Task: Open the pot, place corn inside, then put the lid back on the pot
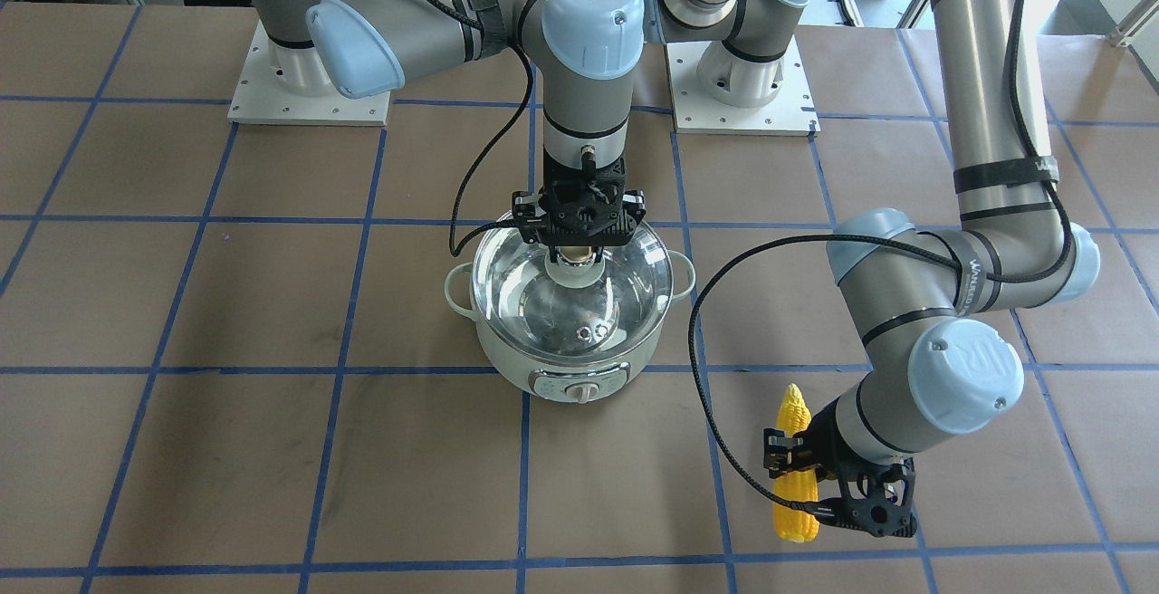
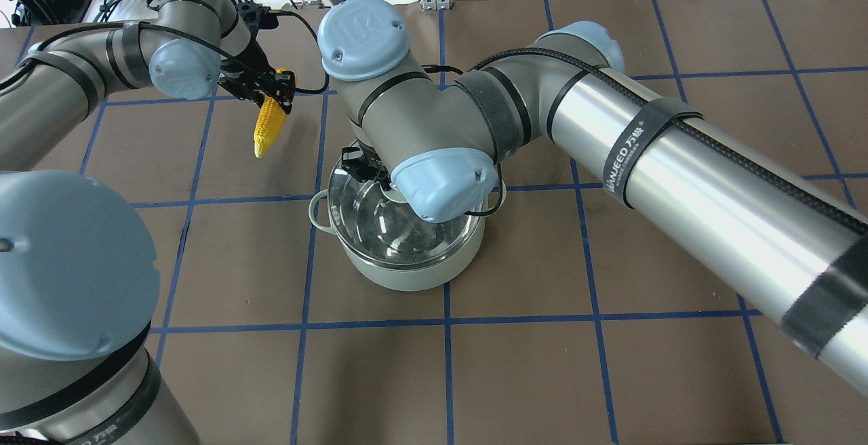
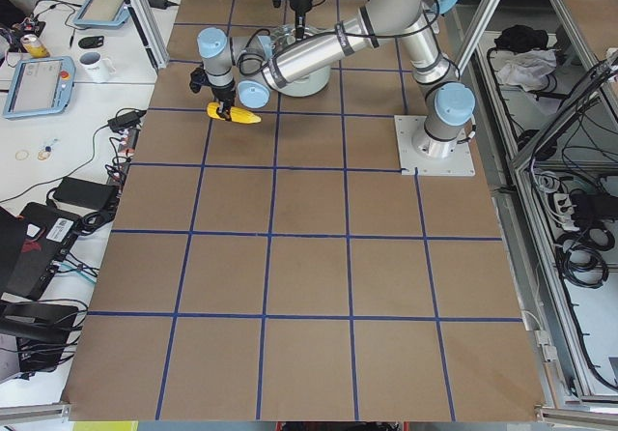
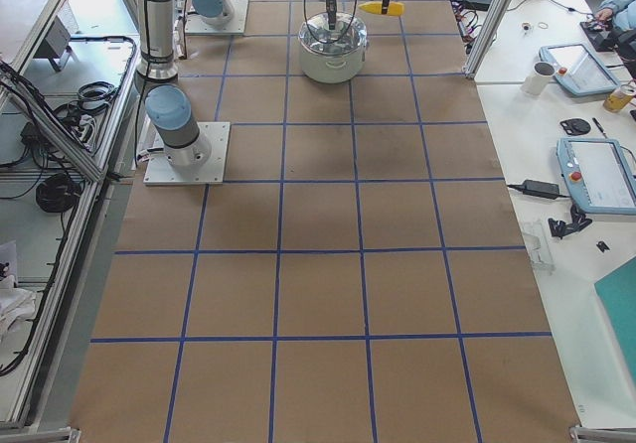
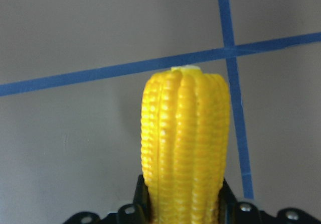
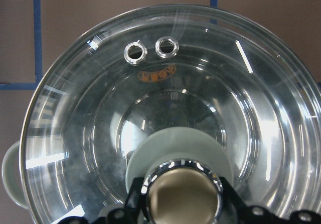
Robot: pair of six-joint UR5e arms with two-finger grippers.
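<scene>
Pot (image 1: 572,349) sits mid-bench on the brown cover with blue tape grid (image 1: 272,449). Its dial panel (image 1: 579,387) faces away from the robot bases and a loop handle sticks out each side. Lid (image 1: 543,291) is over the pot mouth and covers the whole opening. Can't tell whether it's fully seated on the rim or just off it. Both vent rings (image 6: 135,52) are on the dial side of the dome.

Right gripper (image 1: 577,256) points straight down over the centre of the lid. Its fingers are closed narrow on the beige-gold knob (image 6: 183,196), one each side. The pale green knob base (image 6: 175,146) is visible just below them.

Corn (image 1: 794,426) is clamped crosswise in the left gripper (image 1: 804,483), on the robot's left of the pot and further out from the bases, well apart from the pot. The cob lies roughly level, with the paler tapered tip toward the robot side and the thick end beyond the fingers. The grip is nearer the thick end than the tip. Side views suggest it's held clear of the bench, not resting on it. Left wrist view shows the cob running out from between the fingers, with a tape crossing behind it.
</scene>
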